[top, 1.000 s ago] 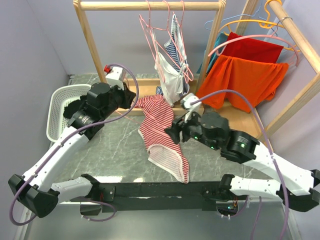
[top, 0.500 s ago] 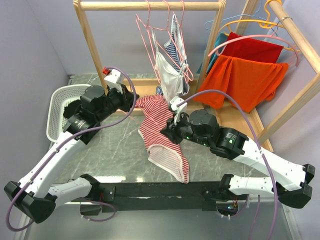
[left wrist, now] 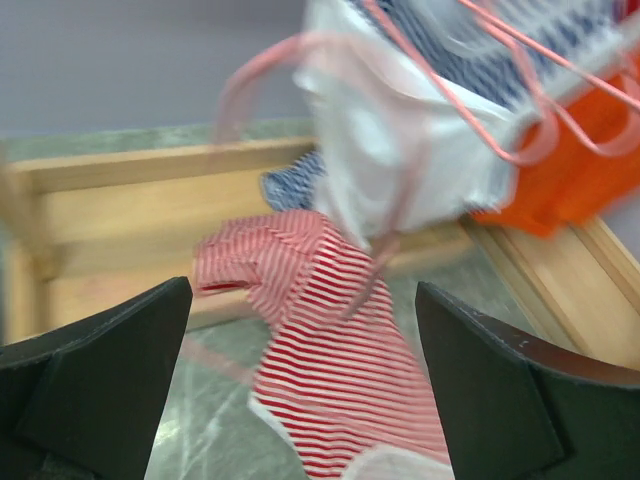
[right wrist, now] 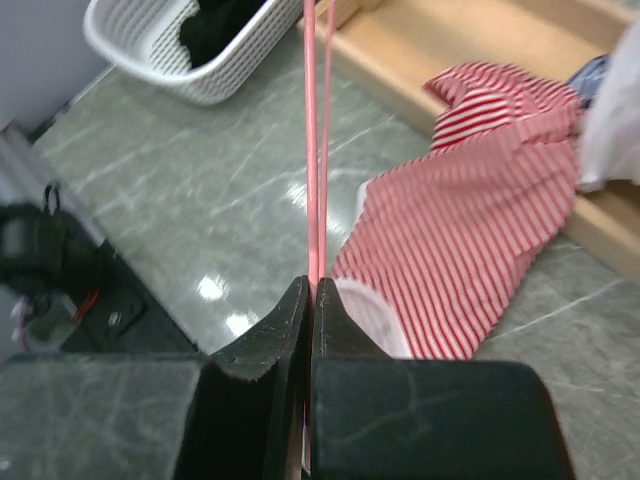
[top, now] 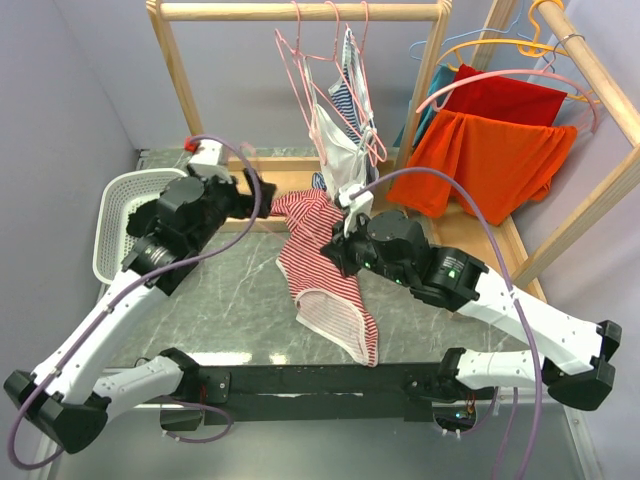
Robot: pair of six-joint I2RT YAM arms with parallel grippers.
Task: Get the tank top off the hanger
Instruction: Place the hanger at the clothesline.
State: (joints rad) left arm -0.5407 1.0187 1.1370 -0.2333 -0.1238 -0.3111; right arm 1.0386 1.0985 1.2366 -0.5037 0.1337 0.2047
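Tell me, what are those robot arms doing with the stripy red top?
The right end effector is pinched shut on a thin pink hanger wire. The left end effector is open and aimed at the red striped tank top, which it doesn't seem to touch. The top lies draped from the base of the wooden rack onto the table.

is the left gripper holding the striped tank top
No, the left gripper stands wide open with nothing between its fingers, and the red striped tank top lies beyond it.

left fingers (left wrist: 95, 400) spread, right fingers (right wrist: 255, 385) pinched
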